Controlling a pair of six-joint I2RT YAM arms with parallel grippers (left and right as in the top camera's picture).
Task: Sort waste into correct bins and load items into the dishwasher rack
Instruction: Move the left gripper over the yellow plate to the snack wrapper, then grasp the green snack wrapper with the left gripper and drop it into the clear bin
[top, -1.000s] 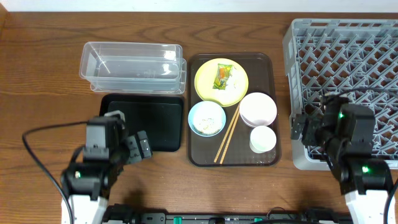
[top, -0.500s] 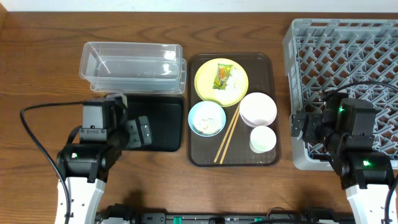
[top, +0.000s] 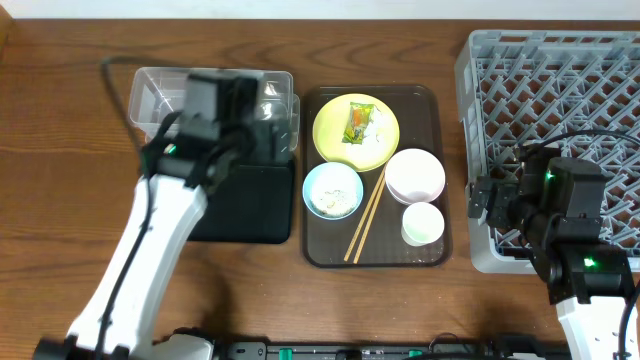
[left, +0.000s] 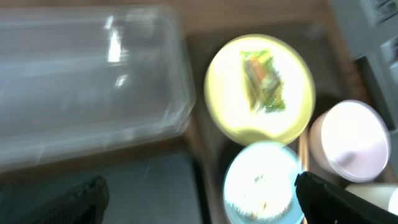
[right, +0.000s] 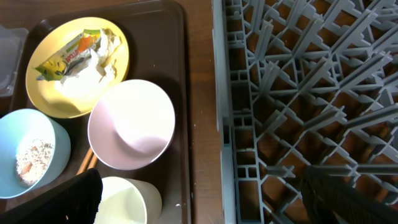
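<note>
On the brown serving tray (top: 318, 256) sit a yellow plate (top: 340, 145) with a green-and-yellow wrapper (top: 356, 122) and white tissue (top: 378, 128), a blue bowl (top: 332, 190) holding rice (right: 31, 155), a pinkish bowl (top: 415, 175), a white cup (top: 422, 223) and chopsticks (top: 365, 215). The clear tub (top: 160, 110) and black tray (top: 250, 215) lie left of it; the grey rack (top: 560, 80) stands right. My left gripper (top: 262, 138) hovers open and blurred over the tub's right end. My right gripper (top: 487, 212) hangs open above the rack's left edge, holding nothing.
Bare wooden table shows between the serving tray and the rack (right: 202, 124). The left arm's cable (top: 120, 65) loops over the tub's far left corner. A white wall edge runs along the back of the table.
My left arm has swung from the table's near edge, across the black tray, up over the clear tub toward the serving tray. The right arm has barely moved. Both grippers stayed open.
</note>
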